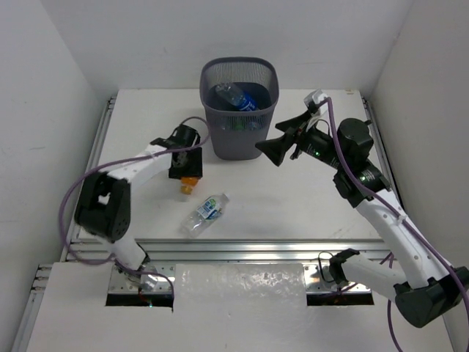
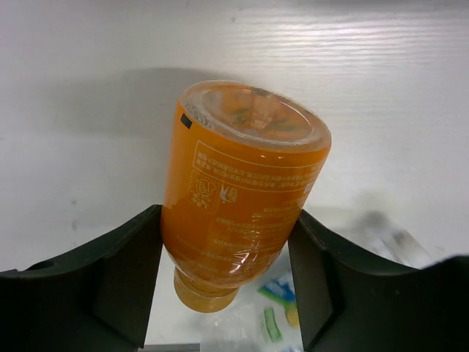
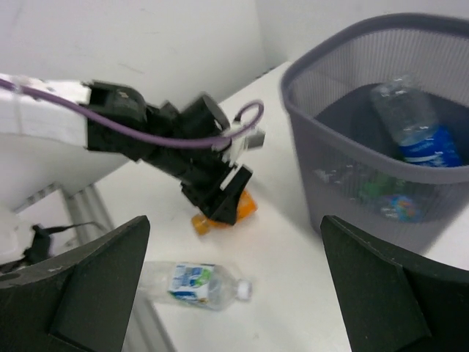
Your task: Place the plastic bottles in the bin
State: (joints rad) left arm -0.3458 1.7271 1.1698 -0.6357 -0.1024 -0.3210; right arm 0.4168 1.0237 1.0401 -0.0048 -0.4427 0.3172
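Observation:
My left gripper (image 1: 186, 172) is shut on an orange bottle (image 1: 190, 184), cap end toward the near side, low over the table left of the bin. In the left wrist view both fingers press the orange bottle's (image 2: 242, 191) sides. A clear bottle with a blue-green label (image 1: 205, 213) lies on the table near the front edge. The dark grey mesh bin (image 1: 238, 132) holds a clear blue-labelled bottle (image 1: 238, 97) and others lower down. My right gripper (image 1: 282, 138) is wide open and empty, in the air right of the bin.
The right wrist view shows the bin (image 3: 352, 198), the left gripper (image 3: 220, 194) on the orange bottle (image 3: 245, 205), and the clear bottle (image 3: 194, 284). White walls enclose the table on three sides. A metal rail (image 1: 242, 249) runs along the front edge.

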